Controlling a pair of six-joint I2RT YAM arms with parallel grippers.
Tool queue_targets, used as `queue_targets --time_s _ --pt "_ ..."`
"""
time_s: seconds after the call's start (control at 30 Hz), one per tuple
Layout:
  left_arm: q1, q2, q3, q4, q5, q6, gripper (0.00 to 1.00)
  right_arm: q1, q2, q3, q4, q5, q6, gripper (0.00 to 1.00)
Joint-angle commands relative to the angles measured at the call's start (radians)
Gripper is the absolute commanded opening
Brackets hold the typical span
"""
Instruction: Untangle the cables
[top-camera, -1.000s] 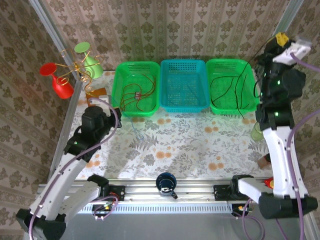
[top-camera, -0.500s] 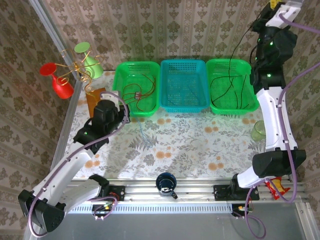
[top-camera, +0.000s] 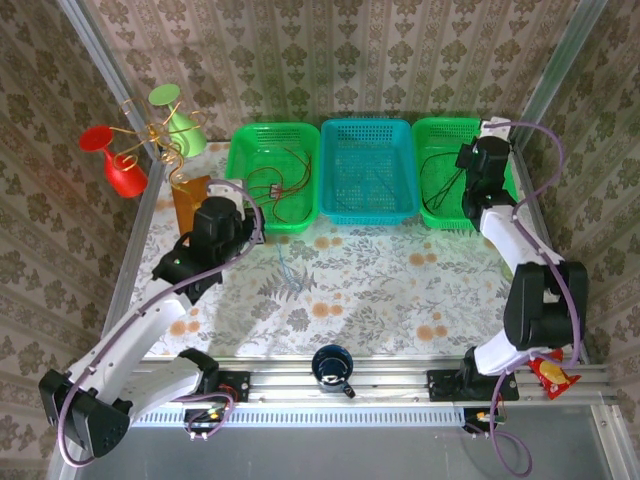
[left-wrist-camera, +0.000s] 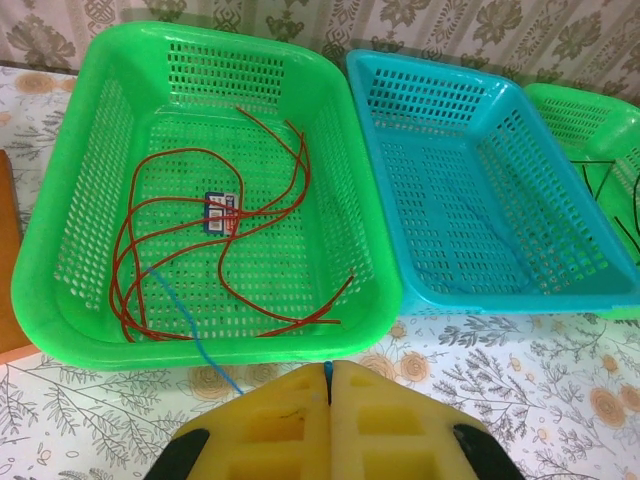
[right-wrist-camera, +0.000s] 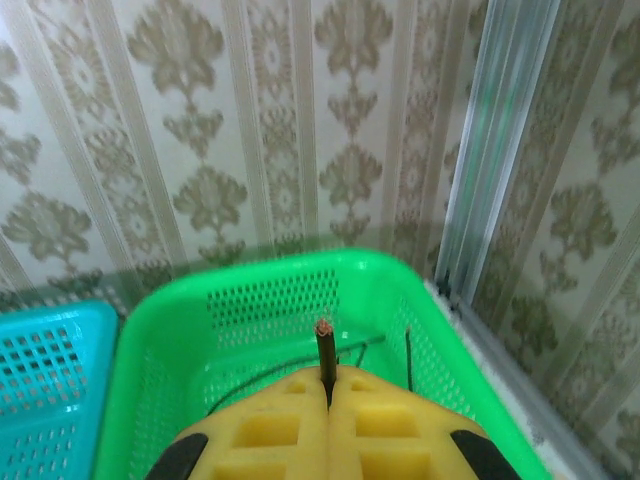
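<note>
L gripper (left-wrist-camera: 327, 376) pinches blue cable (left-wrist-camera: 200, 345) running into left green basket (left-wrist-camera: 45, 250) w/ red cable (left-wrist-camera: 290, 322); R gripper (right-wrist-camera: 327, 385) clamps black cable (right-wrist-camera: 325, 350) end over right green basket (right-wrist-camera: 300, 265).

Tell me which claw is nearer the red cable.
Left. The left claw sits just in front of the left basket holding the red cable; the right claw is over the right basket, beyond the blue basket.

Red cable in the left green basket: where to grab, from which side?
Probably at the labelled middle of the red cable, where several strands cross and bunch up. Come straight down from above: the green basket's walls block any side approach, and the loops lie flat on its floor.
</note>
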Motion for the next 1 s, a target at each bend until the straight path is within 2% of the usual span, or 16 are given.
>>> queue_targets --time_s 0.0,0.17,0.3,0.47,0.53,0.63,0.8,0.87,0.97 --pt "-0.017 0.014 0.048 0.005 -0.016 -0.007 0.0 -0.024 0.123 0.099 -0.156 0.016 0.093 0.0" --pt "-0.044 0.02 0.071 -0.023 -0.036 0.008 0.0 -0.076 0.321 0.308 -0.449 -0.194 0.245 0.0" --pt "-0.051 0.007 0.069 -0.043 -0.04 0.012 0.0 -0.105 0.443 0.439 -0.598 -0.287 0.304 0.0" --pt "-0.057 -0.007 0.051 -0.038 -0.043 0.022 0.0 -0.115 0.548 0.551 -0.749 -0.337 0.319 0.0" --pt "-0.059 -0.006 0.049 -0.041 -0.044 0.027 0.0 -0.125 0.543 0.542 -0.75 -0.373 0.338 0.09" --pt "-0.062 -0.008 0.054 -0.056 -0.035 0.032 0.0 -0.133 0.487 0.515 -0.741 -0.403 0.337 0.33" --pt "-0.064 -0.016 0.103 -0.121 0.012 0.038 0.0 -0.141 0.318 0.419 -0.691 -0.449 0.358 0.85" --pt "-0.064 -0.014 0.133 -0.151 0.033 0.046 0.0 -0.139 0.246 0.371 -0.671 -0.474 0.372 0.92" --pt "-0.064 -0.012 0.184 -0.179 0.057 0.063 0.0 -0.139 0.141 0.302 -0.668 -0.511 0.399 0.95"
